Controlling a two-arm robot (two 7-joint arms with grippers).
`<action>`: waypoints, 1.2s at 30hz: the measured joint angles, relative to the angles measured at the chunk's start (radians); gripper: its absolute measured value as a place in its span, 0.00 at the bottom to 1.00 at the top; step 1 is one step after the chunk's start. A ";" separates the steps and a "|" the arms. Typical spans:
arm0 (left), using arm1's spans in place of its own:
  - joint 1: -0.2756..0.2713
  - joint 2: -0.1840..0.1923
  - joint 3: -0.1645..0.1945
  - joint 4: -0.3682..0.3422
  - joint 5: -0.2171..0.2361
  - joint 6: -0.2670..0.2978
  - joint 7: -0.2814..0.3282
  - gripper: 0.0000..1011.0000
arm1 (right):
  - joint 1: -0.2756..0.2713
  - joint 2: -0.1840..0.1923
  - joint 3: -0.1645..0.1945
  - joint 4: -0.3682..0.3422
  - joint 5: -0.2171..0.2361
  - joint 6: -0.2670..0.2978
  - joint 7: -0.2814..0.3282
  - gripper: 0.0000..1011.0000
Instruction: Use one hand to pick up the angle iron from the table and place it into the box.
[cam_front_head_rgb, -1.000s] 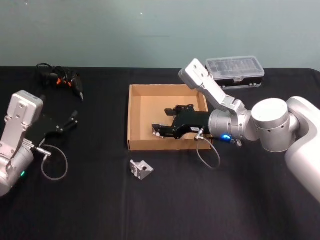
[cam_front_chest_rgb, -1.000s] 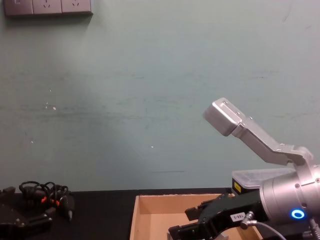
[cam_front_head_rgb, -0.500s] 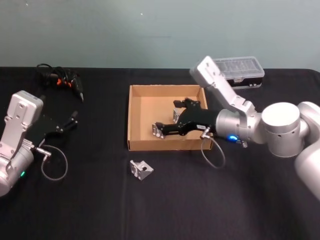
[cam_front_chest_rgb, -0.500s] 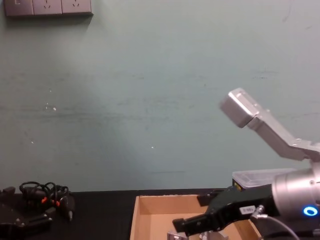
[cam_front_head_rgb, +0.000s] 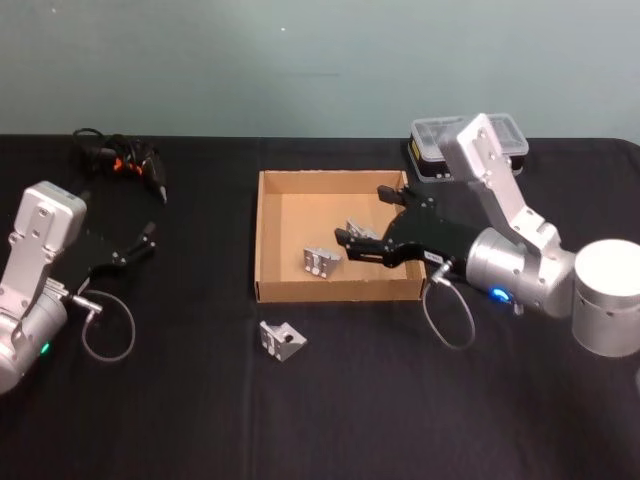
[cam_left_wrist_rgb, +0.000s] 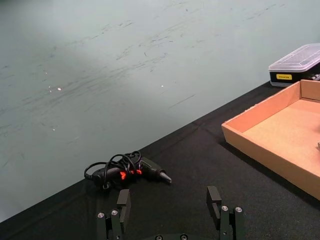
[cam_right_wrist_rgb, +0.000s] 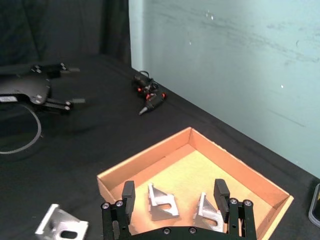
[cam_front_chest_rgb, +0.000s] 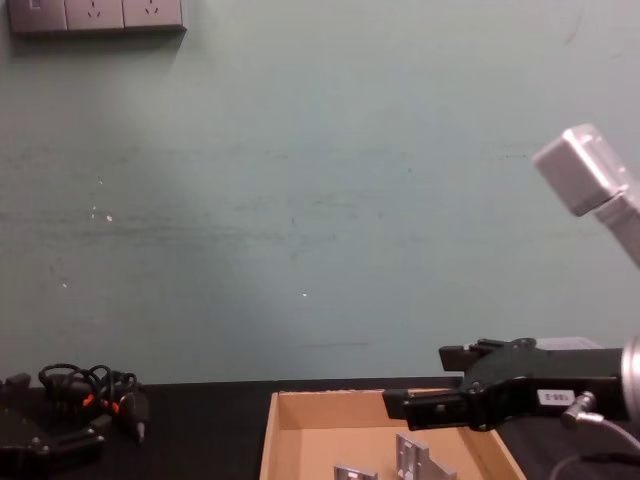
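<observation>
1. Far left: left gripper (cam_front_head_rgb: 140, 245), parked low over the table (cam_front_head_rgb: 200, 400) on a folded silver arm, fingers spread apart and empty.
2. Behind it, near the table's back edge: a tangle of black cable with a small tool (cam_front_head_rgb: 125, 160).
3. Front of centre, on bare table just outside the box's front wall: angle iron (cam_front_head_rgb: 282, 340), untouched.
4. Centre: box (cam_front_head_rgb: 330, 290), with a second angle iron (cam_front_head_rgb: 320, 262) on its floor near the front and a third angle iron (cam_right_wrist_rgb: 207, 212) beside it.
5. Reaching in from the right, over the box's right wall: right gripper (cam_front_head_rgb: 358, 213), level, pointing left, pincer apart and holding nothing, above the third angle iron; forearm link angled up and back.
6. Back right: black case with clear lid (cam_front_head_rgb: 432, 140), partly hidden behind that link.
</observation>
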 joint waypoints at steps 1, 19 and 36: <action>0.000 0.000 0.000 0.000 0.000 0.000 0.000 0.99 | -0.008 0.004 0.004 -0.012 0.003 0.000 -0.001 0.99; 0.000 0.000 0.000 0.000 0.000 0.000 0.000 0.99 | -0.110 0.068 -0.012 -0.252 0.030 0.107 -0.003 0.99; 0.000 0.000 0.000 0.000 0.000 0.000 0.000 0.99 | -0.040 0.020 -0.136 -0.241 0.018 0.278 0.016 0.99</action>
